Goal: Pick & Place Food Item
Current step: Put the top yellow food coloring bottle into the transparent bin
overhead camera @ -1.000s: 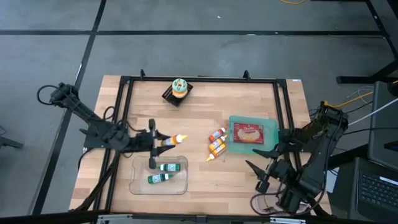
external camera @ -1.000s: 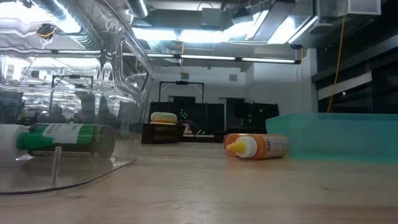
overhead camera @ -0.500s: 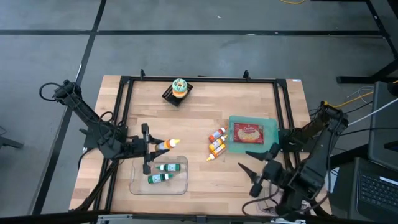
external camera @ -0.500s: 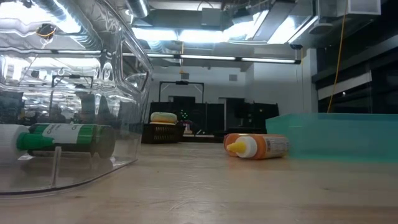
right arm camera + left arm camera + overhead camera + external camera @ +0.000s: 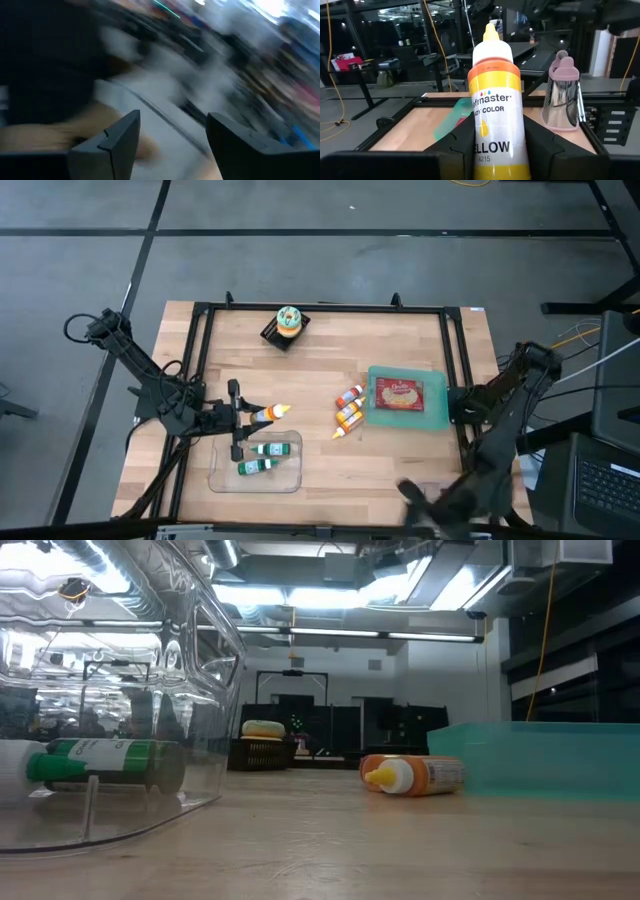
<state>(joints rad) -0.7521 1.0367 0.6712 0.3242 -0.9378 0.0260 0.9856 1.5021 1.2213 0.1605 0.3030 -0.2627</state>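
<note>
A yellow food-colour bottle [image 5: 266, 413] with an orange shoulder hangs level over the far rim of the clear plastic tray [image 5: 222, 477], my left gripper [image 5: 247, 418] shut on it. In the left wrist view the bottle [image 5: 496, 100] fills the space between the fingers. Two green bottles [image 5: 268, 448] [image 5: 251, 467] lie on their sides in the tray. Three orange bottles [image 5: 348, 411] lie on the table beside the teal tray [image 5: 436, 414]. My right gripper [image 5: 418, 494] is open near the table's near edge, blurred and holding nothing. My left gripper pinches the yellow bottle's lower body [image 5: 487, 155] between its two fingers [image 5: 464, 142], one on each side. The fingers come level from the table's left and lie along the bottle. The bottle is lifted clear, roughly level, its tip [image 5: 287, 409] toward the table's right.
A black tray with a donut [image 5: 287, 323] stands at the far edge. The teal tray holds a packaged food item [image 5: 398, 393]. A black frame [image 5: 320, 308] runs round the tabletop. In the low view, an orange bottle [image 5: 412, 775] lies between clear tray [image 5: 205, 660] and teal tray [image 5: 540, 755].
My left gripper swung a little toward the table's left and near edges with the yellow bottle, still shut on it and clear of the table, then stopped. My right arm has swept down toward the table's near edge and shows blurred.
</note>
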